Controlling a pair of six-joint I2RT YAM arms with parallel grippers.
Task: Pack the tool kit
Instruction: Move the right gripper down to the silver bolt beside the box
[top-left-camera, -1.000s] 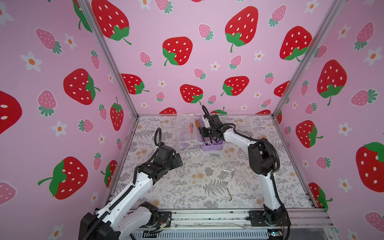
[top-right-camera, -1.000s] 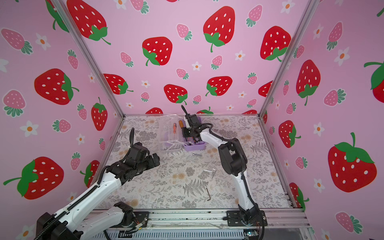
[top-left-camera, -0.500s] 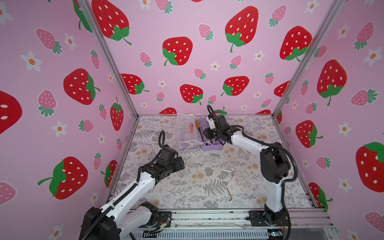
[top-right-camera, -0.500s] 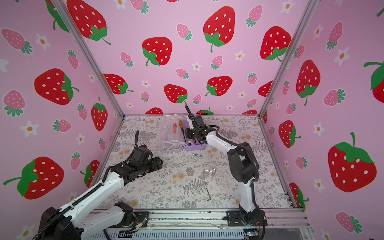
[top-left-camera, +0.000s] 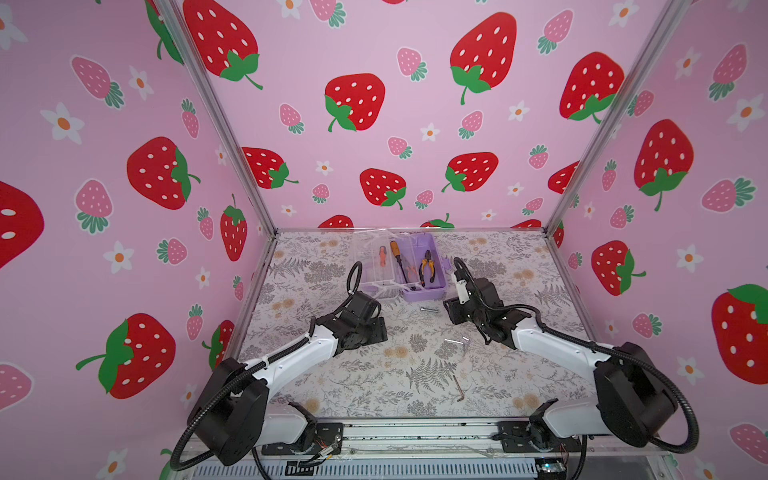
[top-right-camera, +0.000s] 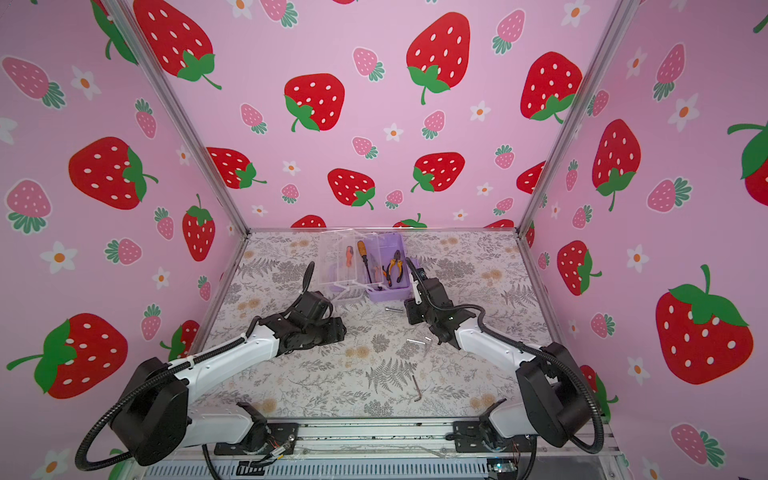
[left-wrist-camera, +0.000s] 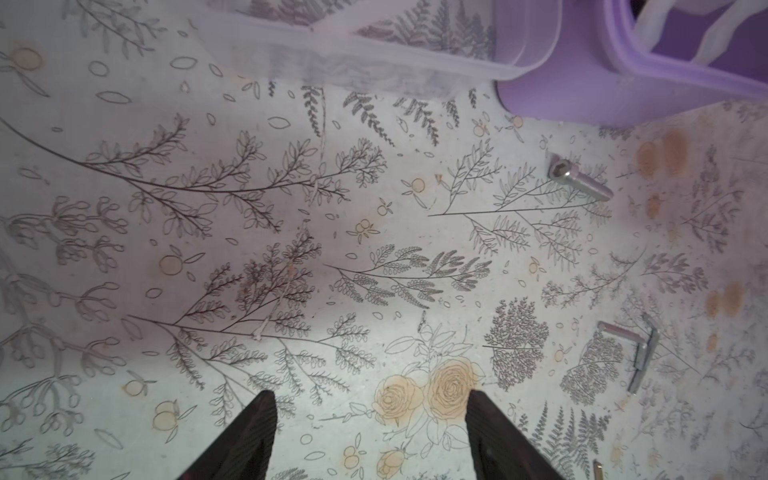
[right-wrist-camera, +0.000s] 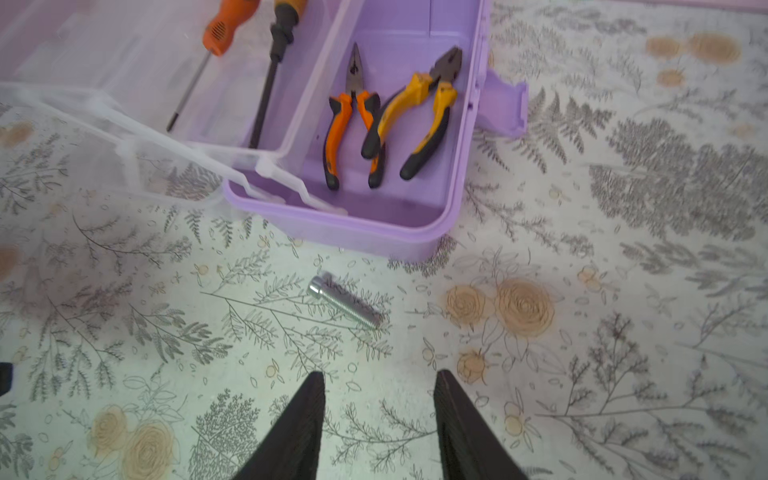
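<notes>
— Where did the lilac box (top-left-camera: 424, 293) sit?
— Open, mid far edge of the worktop (top-left-camera: 374, 374), clear lid (top-left-camera: 370, 257) swung left.
— The grippers?
— Left gripper (left-wrist-camera: 370, 399) and right gripper (right-wrist-camera: 378, 378) hung spread and empty just before it.
— The tools?
— Two pliers (right-wrist-camera: 419, 112) were in the box and two screwdrivers (right-wrist-camera: 270, 83) at the lid. A bolt (right-wrist-camera: 345, 301) and hex keys (top-left-camera: 458, 388) lay loose. The right arm's white tag (top-left-camera: 461, 286) was too small to read.

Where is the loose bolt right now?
In both top views the bolt lies on the mat near the middle, just in front of the lilac box, not touching it.
</notes>
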